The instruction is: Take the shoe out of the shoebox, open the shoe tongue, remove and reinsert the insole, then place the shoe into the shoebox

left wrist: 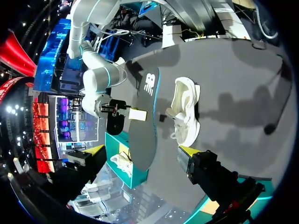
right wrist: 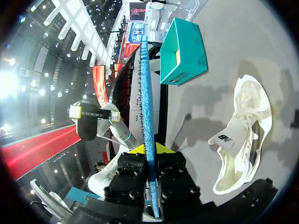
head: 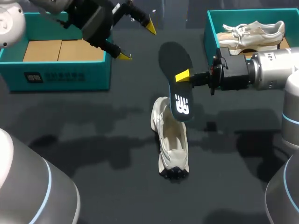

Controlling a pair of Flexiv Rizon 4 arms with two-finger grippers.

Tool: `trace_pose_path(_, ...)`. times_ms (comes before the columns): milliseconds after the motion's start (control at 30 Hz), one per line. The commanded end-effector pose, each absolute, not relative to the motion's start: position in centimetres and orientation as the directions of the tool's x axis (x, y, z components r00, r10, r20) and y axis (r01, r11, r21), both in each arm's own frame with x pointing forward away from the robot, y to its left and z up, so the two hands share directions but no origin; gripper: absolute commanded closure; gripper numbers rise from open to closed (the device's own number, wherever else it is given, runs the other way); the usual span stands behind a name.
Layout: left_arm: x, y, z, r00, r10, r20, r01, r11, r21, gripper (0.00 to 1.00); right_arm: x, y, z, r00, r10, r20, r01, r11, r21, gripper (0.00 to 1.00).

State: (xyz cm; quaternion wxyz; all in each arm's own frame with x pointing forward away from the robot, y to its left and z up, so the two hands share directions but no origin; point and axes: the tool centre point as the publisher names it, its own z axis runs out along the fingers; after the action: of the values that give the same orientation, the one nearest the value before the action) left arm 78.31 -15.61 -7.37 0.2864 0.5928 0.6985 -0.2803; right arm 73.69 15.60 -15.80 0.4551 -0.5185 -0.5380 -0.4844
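Right gripper (head: 180,77) clamping insole (head: 175,56), hanging directly over shoe (head: 172,144), long axes roughly aligning; left gripper (head: 137,41) gaping, farther off.

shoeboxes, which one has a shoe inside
The right shoebox: a white shoe lies in it. The left shoebox shows only bare brown cardboard.

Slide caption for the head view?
Right hand grips the insole clear of the white shoe; left hand hangs open.
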Motion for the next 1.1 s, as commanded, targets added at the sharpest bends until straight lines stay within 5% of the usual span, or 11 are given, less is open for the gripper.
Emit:
trace_pose_path(33, 78.2, -15.2, -9.1, -0.091, 0.369, -0.925, 0.99, 0.131, -0.045, 0.0, 73.6, 15.7, -15.8, -0.047, 0.12, 0.992, 0.999, -0.009, 0.049, 1.0)
trace_pose_path(167, 79.2, -15.0, -10.5, -0.078, 0.214, -0.974, 0.992, 0.116, -0.054, 0.0, 73.6, 15.7, -15.8, -0.047, 0.12, 0.992, 0.999, -0.009, 0.049, 1.0)
trace_pose_path(1100, 78.6, -17.7, -14.6, -0.093, 0.069, -0.993, 0.983, 0.165, -0.081, 0.0, 72.6, 16.9, -15.4, 0.018, 0.079, 0.997, 0.998, -0.054, -0.013, 1.0)
